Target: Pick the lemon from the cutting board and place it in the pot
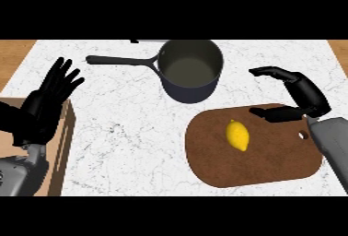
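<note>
Just left of the right robot hand (293,99) (fingers apart), lemon (237,134) on cutting board (272,161)

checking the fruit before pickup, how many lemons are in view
1. The lemon lies on the cutting board, near its middle, in front of the pot. Nothing shows inside the pot, and no other lemon is visible.

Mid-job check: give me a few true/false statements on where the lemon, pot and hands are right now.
1. The lemon lies on the cutting board. True.
2. The pot already holds the lemon. False: nothing shows inside it.
3. The right hand grips the lemon. False: it is apart from it, over the board's far right corner.
4. The left hand is open at the view's left. True.
5. The pot's handle points right. False: left.
</note>
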Robot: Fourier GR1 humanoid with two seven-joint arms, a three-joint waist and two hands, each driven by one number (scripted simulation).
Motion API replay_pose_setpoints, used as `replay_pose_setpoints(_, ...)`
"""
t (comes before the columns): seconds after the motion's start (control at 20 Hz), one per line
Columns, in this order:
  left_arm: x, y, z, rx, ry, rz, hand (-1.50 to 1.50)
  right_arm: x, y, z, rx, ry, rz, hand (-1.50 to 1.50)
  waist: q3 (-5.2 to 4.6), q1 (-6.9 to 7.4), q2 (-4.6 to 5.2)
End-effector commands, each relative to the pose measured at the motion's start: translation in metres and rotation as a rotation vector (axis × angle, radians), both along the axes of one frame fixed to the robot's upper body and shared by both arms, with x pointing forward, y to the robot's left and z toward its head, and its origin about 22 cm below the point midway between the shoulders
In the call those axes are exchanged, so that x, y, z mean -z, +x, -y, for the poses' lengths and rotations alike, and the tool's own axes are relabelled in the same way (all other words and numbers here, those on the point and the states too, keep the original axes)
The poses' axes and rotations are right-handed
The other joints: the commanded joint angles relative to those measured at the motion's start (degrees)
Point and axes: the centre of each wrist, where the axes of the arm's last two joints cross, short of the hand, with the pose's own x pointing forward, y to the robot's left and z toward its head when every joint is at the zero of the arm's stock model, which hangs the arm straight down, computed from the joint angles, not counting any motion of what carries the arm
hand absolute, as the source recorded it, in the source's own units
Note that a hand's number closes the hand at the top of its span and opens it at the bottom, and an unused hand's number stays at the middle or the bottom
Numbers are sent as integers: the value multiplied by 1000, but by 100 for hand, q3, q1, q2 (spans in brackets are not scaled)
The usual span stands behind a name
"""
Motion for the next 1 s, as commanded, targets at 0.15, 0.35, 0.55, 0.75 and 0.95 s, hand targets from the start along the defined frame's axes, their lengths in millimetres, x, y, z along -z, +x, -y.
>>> replay_pose_setpoints(0.15,8,12,-6,-74,-40,13,0,-30,33,36,-203,-1,86,-150,-64,-207,16)
replay_pose_setpoints(0.35,4,0,-10,-87,-64,-4,0,-71,47,14,-289,-209,0,-150,-74,-227,-37)
replay_pose_setpoints(0.55,2,1,-5,-81,-68,4,0,-85,47,-18,-408,-474,-86,-150,-82,-272,-65)
replay_pose_setpoints(0.75,11,-5,-10,-111,-54,-11,0,-86,35,-55,-487,-702,-92,-150,-83,-369,-102)
replay_pose_setpoints(0.95,2,-5,-8,-99,-45,-4,0,-86,28,-73,-527,-857,-150,-150,-75,-374,-87)
